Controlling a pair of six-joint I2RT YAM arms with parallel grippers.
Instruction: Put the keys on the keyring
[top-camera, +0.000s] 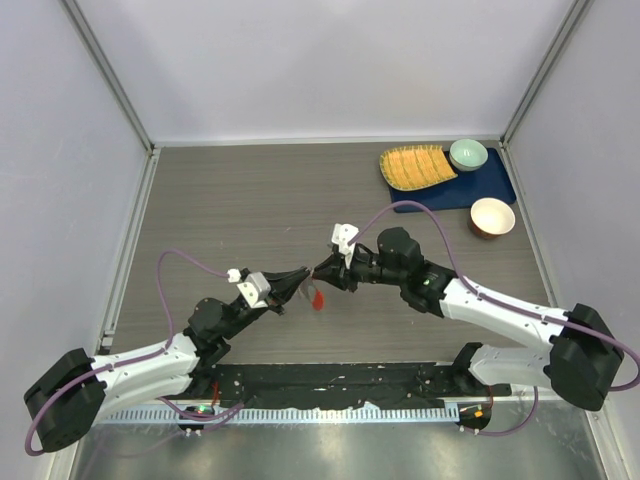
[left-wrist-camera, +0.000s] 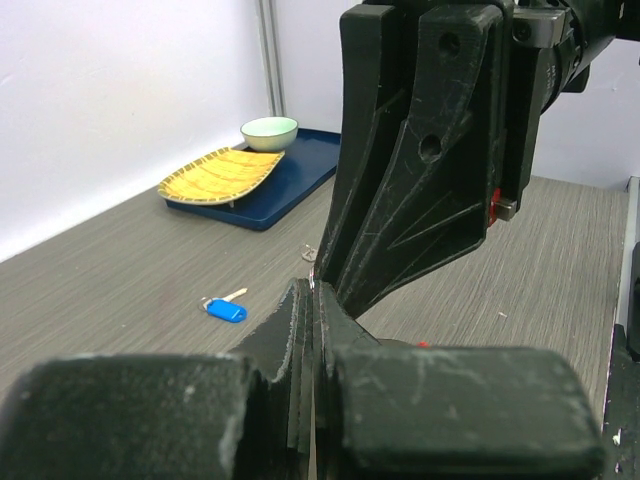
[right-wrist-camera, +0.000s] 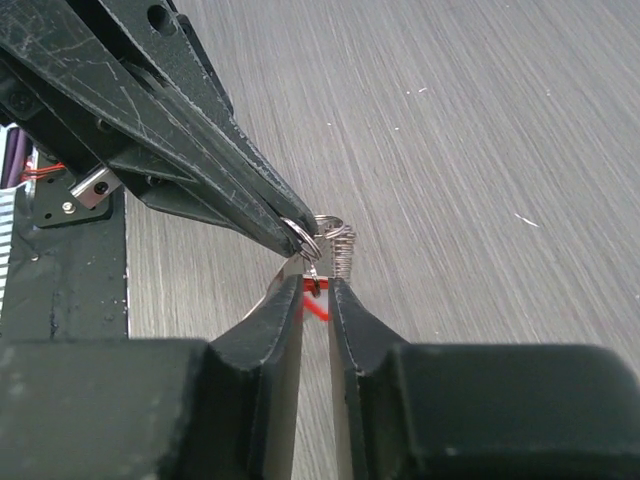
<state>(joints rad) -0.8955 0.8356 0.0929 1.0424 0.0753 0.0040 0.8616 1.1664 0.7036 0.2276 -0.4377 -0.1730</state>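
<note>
My left gripper and right gripper meet tip to tip above the table's middle. The left gripper is shut, and its tips pinch the small silver ring of the keyring. The keyring's red fob hangs below it. The right gripper stands nearly shut with a flat silvery key across its tips, beside a small wire coil. A blue-headed key lies on the table to the right. Other keys are out of view.
At the back right a blue tray carries a yellow plate and a green bowl. A brown bowl stands beside it. A black mat runs along the near edge. A small silvery bit lies beyond my left tips.
</note>
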